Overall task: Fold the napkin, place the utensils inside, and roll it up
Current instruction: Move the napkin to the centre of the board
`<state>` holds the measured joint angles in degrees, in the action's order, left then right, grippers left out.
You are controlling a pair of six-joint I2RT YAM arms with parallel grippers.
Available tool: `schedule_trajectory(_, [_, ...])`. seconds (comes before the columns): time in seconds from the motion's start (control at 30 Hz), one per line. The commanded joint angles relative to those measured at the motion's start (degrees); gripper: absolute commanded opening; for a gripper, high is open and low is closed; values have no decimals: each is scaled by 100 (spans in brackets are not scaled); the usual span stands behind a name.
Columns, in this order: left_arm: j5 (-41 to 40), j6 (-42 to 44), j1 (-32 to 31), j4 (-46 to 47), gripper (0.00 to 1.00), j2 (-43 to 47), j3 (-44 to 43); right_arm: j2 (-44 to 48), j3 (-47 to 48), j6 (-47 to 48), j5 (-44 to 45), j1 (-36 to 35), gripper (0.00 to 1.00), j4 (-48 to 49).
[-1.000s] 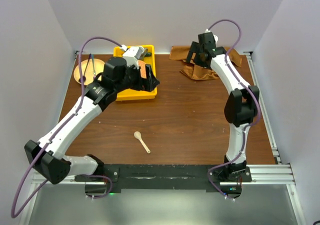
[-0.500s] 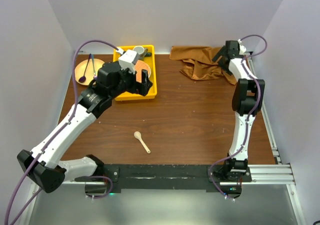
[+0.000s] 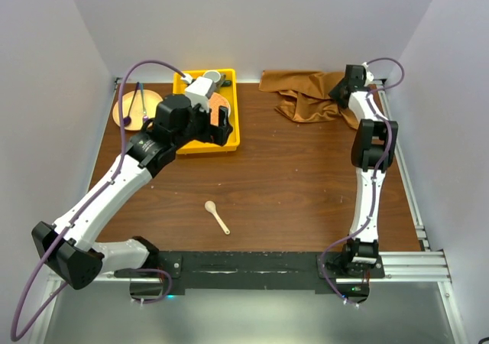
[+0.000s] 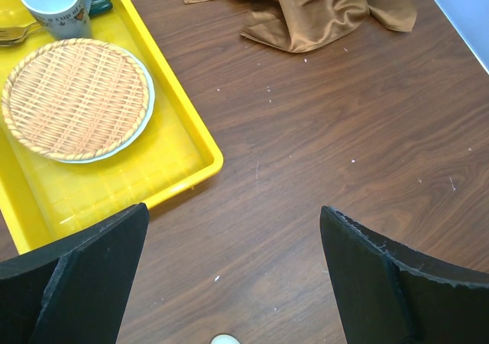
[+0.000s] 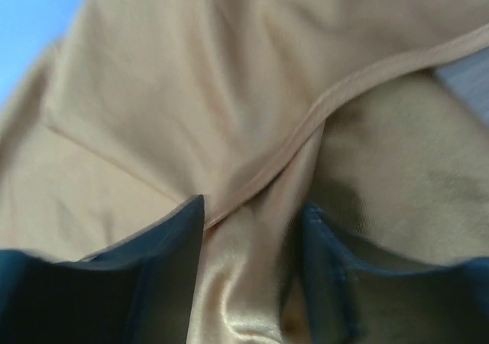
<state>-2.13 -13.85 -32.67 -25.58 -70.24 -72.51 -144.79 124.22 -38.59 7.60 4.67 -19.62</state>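
The rust-brown napkin lies crumpled at the back right of the table and shows too in the left wrist view. My right gripper is down at the napkin's right end. In its wrist view a raised fold of the napkin lies between the narrowed jaws of the right gripper. The cream spoon rests alone on the bare wood near the front. My left gripper hovers wide open by the yellow tray's right side, holding nothing.
The yellow tray at the back left holds a round woven mat and a white mug. Left of it, a round tan plate carries a purple spoon and a dark fork. White walls enclose the table.
My right gripper swung from the napkin's middle to its right end, dropped onto the cloth and narrowed on a fold. The left arm pulled back slightly from over the tray.
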Motion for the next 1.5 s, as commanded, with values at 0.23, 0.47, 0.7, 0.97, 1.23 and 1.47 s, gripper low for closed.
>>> schedule_trajectory(0.23, [11, -495, -21, 185, 98, -42, -79, 2110, -1688, 237, -706, -423, 1, -1711])
schedule_trajectory(0.47, [582, -1356, -239, 54, 83, -525, -9, 4667, -4553, 650, -1207, -897, 4, -2345])
schedule_trajectory(0.7, [29, -1252, -978, 71, 79, -1062, -70, 6146, -5734, 906, -798, -880, 77, -2801])
schedule_trajectory(0.97, [-42, -331, -1357, 361, 73, -2116, -377, 5771, -5216, 1334, -864, -1151, 81, -2382])
schedule_trajectory(1.23, [187, -22, -1278, 378, 65, -2732, -668, 3995, -4048, 2074, 83, -2294, 73, -2053])
schedule_trajectory(1.47, [1162, -30, -1128, 475, 78, -2943, -457, 3564, -4143, 2294, 647, -2620, 67, -2170])
